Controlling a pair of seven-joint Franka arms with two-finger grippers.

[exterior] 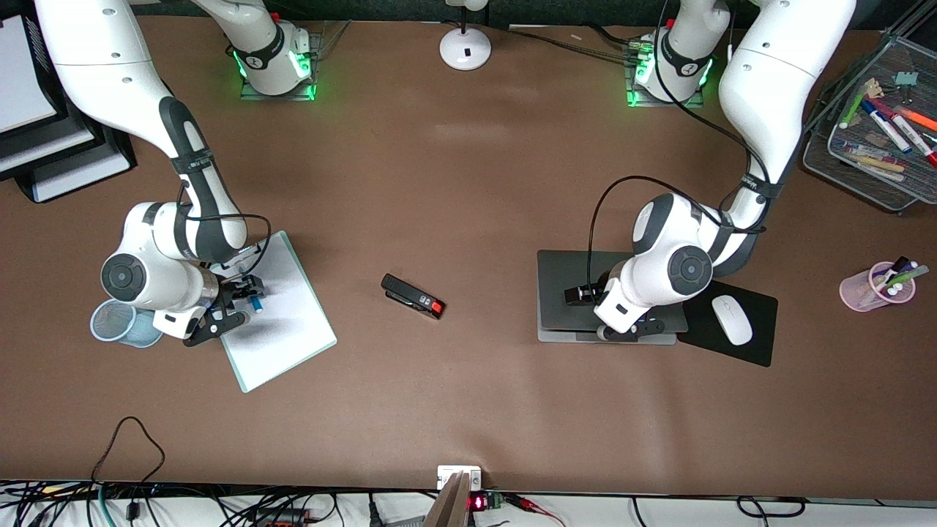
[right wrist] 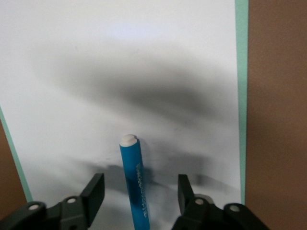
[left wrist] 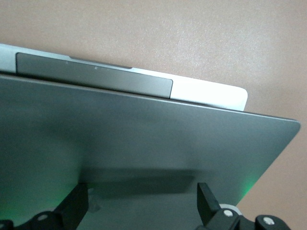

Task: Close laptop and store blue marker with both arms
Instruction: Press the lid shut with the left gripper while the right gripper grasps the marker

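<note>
The blue marker (right wrist: 134, 177) lies flat on the white clipboard with mint-green edge (right wrist: 96, 72), at the right arm's end of the table. My right gripper (right wrist: 140, 191) is open, low over the clipboard, with the marker between its fingers and touching neither. In the front view the marker (exterior: 255, 301) shows beside that gripper (exterior: 243, 298). The silver-grey laptop (exterior: 575, 289) has its lid (left wrist: 144, 139) folded down low over the base. My left gripper (left wrist: 141, 201) is open and empty just over the lid, at the laptop's edge nearest the front camera (exterior: 628, 328).
A black stapler with a red end (exterior: 413, 296) lies mid-table. A white mouse (exterior: 732, 320) sits on a black pad beside the laptop. A pink pen cup (exterior: 875, 289) and a mesh tray of markers (exterior: 882, 172) stand at the left arm's end. A blue mesh cup (exterior: 117, 322) sits by the clipboard.
</note>
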